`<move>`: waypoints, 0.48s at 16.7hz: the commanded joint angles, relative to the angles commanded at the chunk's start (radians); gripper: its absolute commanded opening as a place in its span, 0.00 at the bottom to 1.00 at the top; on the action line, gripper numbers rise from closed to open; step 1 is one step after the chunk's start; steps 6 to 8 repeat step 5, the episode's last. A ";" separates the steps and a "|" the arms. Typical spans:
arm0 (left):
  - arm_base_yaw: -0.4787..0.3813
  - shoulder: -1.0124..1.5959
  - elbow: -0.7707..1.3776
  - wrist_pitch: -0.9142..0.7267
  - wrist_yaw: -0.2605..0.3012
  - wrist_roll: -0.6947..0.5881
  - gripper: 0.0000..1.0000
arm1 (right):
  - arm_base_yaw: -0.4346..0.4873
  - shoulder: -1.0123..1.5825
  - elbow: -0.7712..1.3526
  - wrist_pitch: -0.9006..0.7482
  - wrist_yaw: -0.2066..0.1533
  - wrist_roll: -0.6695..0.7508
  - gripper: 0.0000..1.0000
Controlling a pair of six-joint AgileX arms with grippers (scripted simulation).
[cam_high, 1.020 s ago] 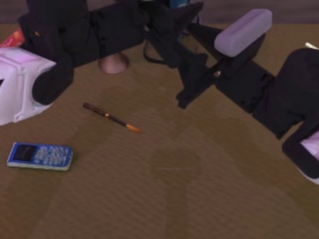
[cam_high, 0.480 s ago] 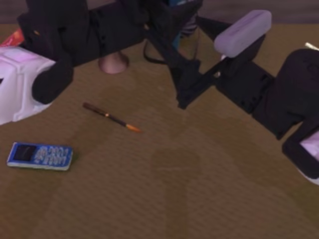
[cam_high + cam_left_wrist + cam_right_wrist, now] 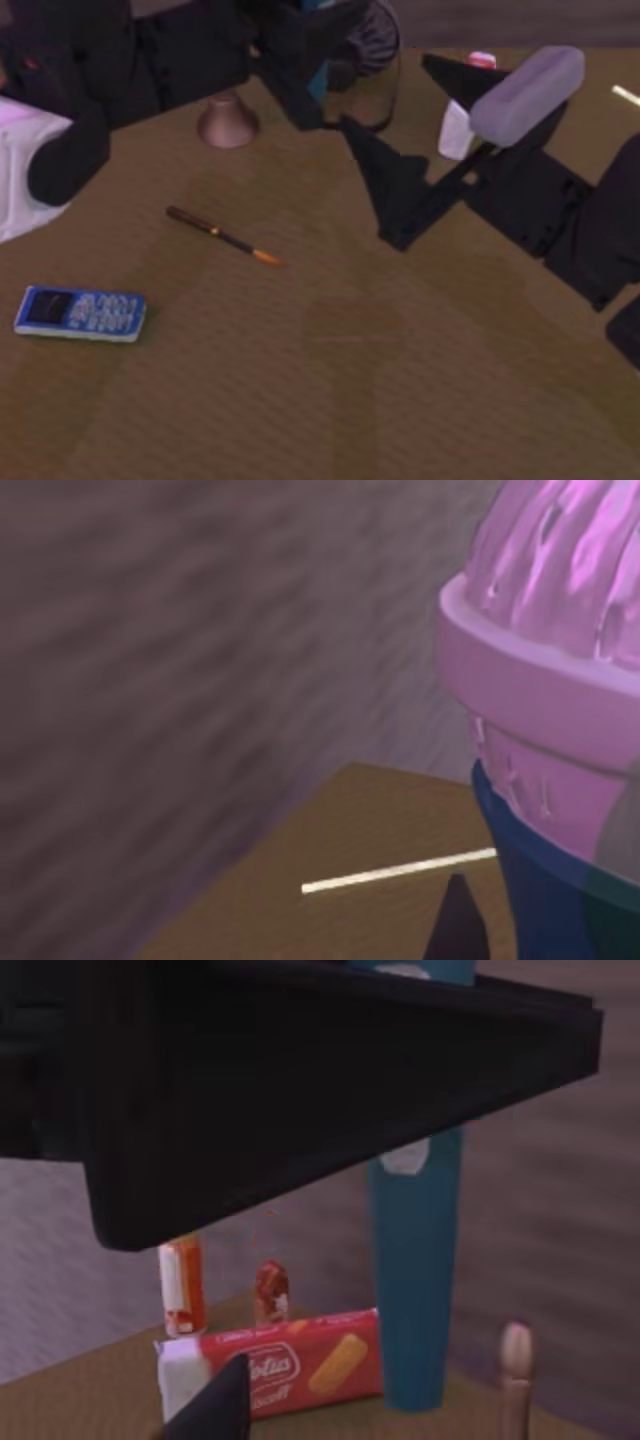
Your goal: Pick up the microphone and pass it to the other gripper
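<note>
The microphone (image 3: 413,1260) is hanging upright above the far middle of the counter (image 3: 330,380), a teal sliver of it showing in the top view, and the left hand (image 3: 315,75) is clamping it; in the left wrist view its pale ribbed head (image 3: 560,630) is looming close over the handle. It is looking like a light, rigid toy, its smooth tapering handle likely slippery, so the bare lower handle seems the better place for a second grip. The right hand (image 3: 400,130) is sitting just right of it, its dark fingers (image 3: 385,175) spread apart and empty, angled toward the handle. A brush (image 3: 222,236) and a phone (image 3: 80,313) are lying well to the left.
</note>
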 joint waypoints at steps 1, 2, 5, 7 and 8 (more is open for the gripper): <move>0.024 -0.012 -0.011 -0.001 0.021 0.001 0.00 | -0.005 -0.039 -0.046 0.003 -0.007 0.001 1.00; 0.048 -0.023 -0.021 -0.003 0.040 0.002 0.00 | -0.010 -0.077 -0.087 0.006 -0.013 0.002 1.00; 0.091 -0.044 -0.040 -0.006 0.076 0.004 0.00 | -0.018 -0.139 -0.149 0.014 -0.026 0.005 1.00; 0.091 -0.044 -0.040 -0.006 0.076 0.004 0.00 | -0.018 -0.139 -0.149 0.014 -0.026 0.005 1.00; 0.091 -0.044 -0.040 -0.006 0.076 0.004 0.00 | -0.018 -0.139 -0.149 0.014 -0.026 0.005 1.00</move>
